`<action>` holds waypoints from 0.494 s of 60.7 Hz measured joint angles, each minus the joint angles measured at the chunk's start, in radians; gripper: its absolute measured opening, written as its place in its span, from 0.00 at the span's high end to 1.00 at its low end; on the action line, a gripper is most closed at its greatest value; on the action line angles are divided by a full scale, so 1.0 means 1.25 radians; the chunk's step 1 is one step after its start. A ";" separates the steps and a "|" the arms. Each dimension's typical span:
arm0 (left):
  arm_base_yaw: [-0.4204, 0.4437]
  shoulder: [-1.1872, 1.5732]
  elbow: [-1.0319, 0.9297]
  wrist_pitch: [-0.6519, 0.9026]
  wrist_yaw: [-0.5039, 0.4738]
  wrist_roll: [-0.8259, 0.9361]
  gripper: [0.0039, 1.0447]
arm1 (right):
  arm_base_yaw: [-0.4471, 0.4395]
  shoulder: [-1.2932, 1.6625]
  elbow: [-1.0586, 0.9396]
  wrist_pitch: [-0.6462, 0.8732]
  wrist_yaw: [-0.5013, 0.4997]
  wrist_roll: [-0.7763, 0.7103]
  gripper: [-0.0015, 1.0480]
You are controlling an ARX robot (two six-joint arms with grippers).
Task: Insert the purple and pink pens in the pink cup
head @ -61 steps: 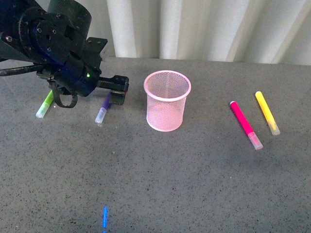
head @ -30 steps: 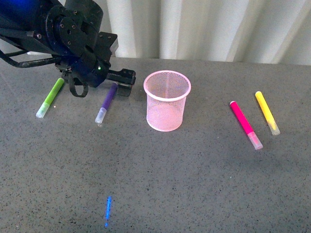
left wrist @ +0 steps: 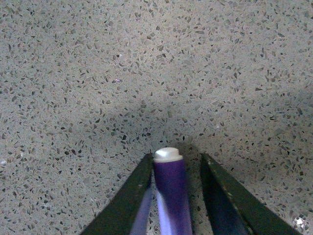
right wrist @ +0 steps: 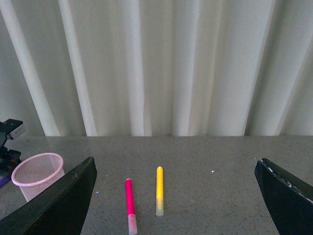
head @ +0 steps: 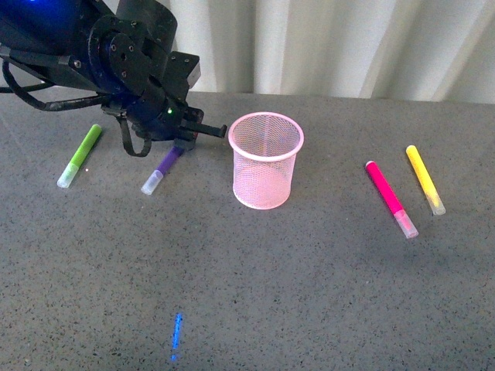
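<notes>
The purple pen (head: 160, 170) lies on the table left of the pink cup (head: 266, 160), which stands upright and empty. My left gripper (head: 186, 141) is low over the pen's far end. In the left wrist view the purple pen (left wrist: 171, 196) lies between the closing fingers of the left gripper (left wrist: 176, 157), closer to one finger (left wrist: 132, 196). The pink pen (head: 390, 199) lies right of the cup. My right gripper (right wrist: 176, 160) is open and held high, looking nearly level over the pink pen (right wrist: 129, 203) and the cup (right wrist: 36, 174); it does not show in the front view.
A lime green marker (head: 80, 156) lies left of the purple pen. A yellow marker (head: 425, 179) lies just right of the pink pen. A blue light streak (head: 176, 336) shows on the grey speckled table (head: 309, 294). White curtains hang behind.
My left gripper has moved right toward the cup and dropped around the purple pen's far end. The pen has turned, its clear cap swinging left.
</notes>
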 joint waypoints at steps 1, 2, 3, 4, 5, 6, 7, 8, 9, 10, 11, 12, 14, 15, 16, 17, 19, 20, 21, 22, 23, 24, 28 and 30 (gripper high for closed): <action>0.001 0.000 0.000 0.000 -0.003 0.001 0.87 | 0.000 0.000 0.000 0.000 0.000 0.000 0.07; 0.001 0.000 0.000 0.000 -0.005 0.001 0.87 | 0.000 0.000 0.000 0.000 0.000 0.000 0.07; 0.003 0.000 0.000 0.000 -0.005 0.001 0.87 | 0.000 0.000 0.000 0.000 0.000 0.000 0.07; 0.004 0.000 0.000 0.000 -0.005 0.001 0.87 | 0.000 0.000 0.000 0.000 0.000 0.000 0.07; 0.004 0.000 0.000 0.000 -0.005 0.001 0.87 | 0.000 0.000 0.000 0.000 0.000 0.000 0.07; 0.005 0.000 -0.001 0.001 -0.005 0.002 0.87 | 0.000 0.000 0.000 0.000 0.000 0.000 0.07; 0.006 0.000 -0.002 0.002 -0.005 0.003 0.87 | 0.000 0.000 0.000 0.000 0.000 0.000 0.07; 0.008 -0.001 -0.005 0.004 -0.006 0.004 0.87 | 0.000 0.000 0.000 0.000 0.000 0.000 0.07; 0.009 -0.001 -0.005 0.005 -0.006 0.004 0.87 | 0.000 0.000 0.000 0.000 0.000 0.000 0.07; 0.010 -0.003 -0.007 0.005 -0.006 0.004 0.87 | 0.000 0.000 0.000 0.000 0.000 0.000 0.07; 0.011 -0.005 -0.009 0.005 -0.006 0.004 0.87 | 0.000 0.000 0.000 0.000 0.000 0.000 0.07; 0.012 -0.007 -0.012 0.005 -0.006 0.004 0.87 | 0.000 0.000 0.000 0.000 0.000 0.000 0.07; 0.013 -0.011 -0.016 0.006 -0.006 0.004 0.87 | 0.000 0.000 0.000 0.000 0.000 0.000 0.07; 0.013 -0.012 -0.017 0.006 -0.006 0.004 0.87 | 0.000 0.000 0.000 0.000 0.000 0.000 0.07; 0.014 -0.015 -0.022 0.009 -0.006 0.004 0.87 | 0.000 0.000 0.000 0.000 0.000 0.000 0.07; 0.014 -0.017 -0.024 0.009 -0.006 0.004 0.87 | 0.000 0.000 0.000 0.000 0.000 0.000 0.07; 0.016 -0.023 -0.032 0.011 -0.004 0.003 0.87 | 0.000 0.000 0.000 0.000 0.000 0.000 0.07; 0.017 -0.025 -0.034 0.012 -0.004 0.002 0.87 | 0.000 0.000 0.000 0.000 0.000 0.000 0.07; 0.018 -0.030 -0.041 0.015 -0.003 0.000 0.87 | 0.000 0.000 0.000 0.000 0.000 0.000 0.07; 0.019 -0.032 -0.044 0.016 -0.003 -0.002 0.87 | 0.000 0.000 0.000 0.000 0.000 0.000 0.07; 0.020 -0.034 -0.048 0.019 -0.002 -0.003 0.87 | 0.000 0.000 0.000 0.000 0.000 0.000 0.07; 0.021 -0.041 -0.056 0.026 -0.002 -0.003 0.87 | 0.000 0.000 0.000 0.000 0.000 0.000 0.07; 0.031 -0.074 -0.090 0.069 0.012 -0.014 0.87 | 0.000 0.000 0.000 0.000 0.000 0.000 0.07; 0.034 -0.086 -0.099 0.081 0.012 -0.019 0.87 | 0.000 0.000 0.000 0.000 0.000 0.000 0.07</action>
